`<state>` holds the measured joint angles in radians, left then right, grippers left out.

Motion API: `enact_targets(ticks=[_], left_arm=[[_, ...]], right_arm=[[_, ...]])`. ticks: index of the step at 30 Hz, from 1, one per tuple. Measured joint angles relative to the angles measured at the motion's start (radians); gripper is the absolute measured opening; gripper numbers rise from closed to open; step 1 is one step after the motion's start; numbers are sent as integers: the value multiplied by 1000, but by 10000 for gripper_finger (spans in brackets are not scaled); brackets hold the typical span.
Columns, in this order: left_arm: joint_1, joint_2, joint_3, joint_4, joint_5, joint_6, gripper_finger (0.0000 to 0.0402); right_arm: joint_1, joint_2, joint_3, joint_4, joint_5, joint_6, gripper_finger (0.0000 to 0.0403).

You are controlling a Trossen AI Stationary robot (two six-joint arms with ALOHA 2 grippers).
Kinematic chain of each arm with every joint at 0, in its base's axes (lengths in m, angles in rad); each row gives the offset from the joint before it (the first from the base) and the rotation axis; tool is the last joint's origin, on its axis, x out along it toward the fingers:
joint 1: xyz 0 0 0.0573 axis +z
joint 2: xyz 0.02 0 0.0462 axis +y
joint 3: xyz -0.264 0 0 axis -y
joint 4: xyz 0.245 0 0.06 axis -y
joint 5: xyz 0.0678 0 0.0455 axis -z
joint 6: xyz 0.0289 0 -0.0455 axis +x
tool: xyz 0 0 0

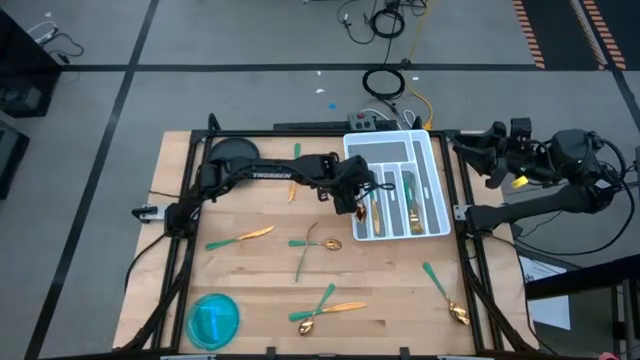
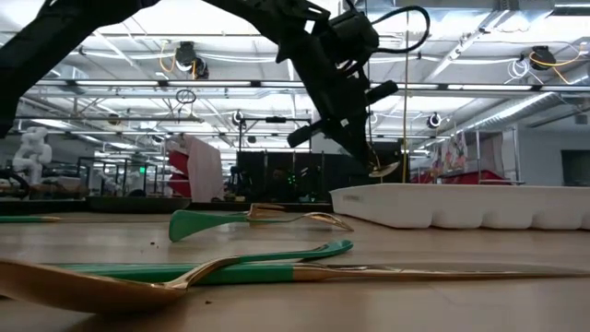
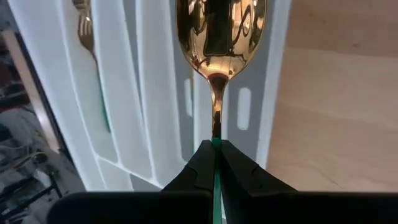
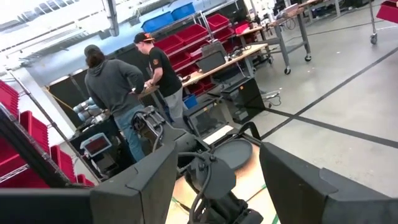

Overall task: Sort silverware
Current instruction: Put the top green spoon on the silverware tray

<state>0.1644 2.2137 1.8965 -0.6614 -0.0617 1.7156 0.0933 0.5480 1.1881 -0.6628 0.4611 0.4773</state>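
Spoon (image 3: 219, 37): gold bowl, teal handle, pinched in left gripper (image 3: 217, 155), jaws shut on handle, hanging over near-left edge of white tray (image 1: 432, 160). Other silverware (image 1: 318, 243) scattered on wooden table (image 1: 400, 290). Right gripper (image 1: 470, 146): beside table, jaws part open, nothing held.

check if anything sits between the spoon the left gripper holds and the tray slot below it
Nothing visible does. The left gripper holds the spoon by its handle over the white tray, bowl hanging above its compartments.
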Motion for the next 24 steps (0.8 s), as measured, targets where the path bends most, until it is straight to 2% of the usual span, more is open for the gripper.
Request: enact_targets(ticks=[14, 24], left_arm=[[-8, 78, 1, 31, -32, 44, 8], [-14, 102, 1, 52, -7, 70, 7]], right_arm=[[0, 0, 0, 0, -27, -3, 222], [0, 0, 0, 0, -72, -22, 222]])
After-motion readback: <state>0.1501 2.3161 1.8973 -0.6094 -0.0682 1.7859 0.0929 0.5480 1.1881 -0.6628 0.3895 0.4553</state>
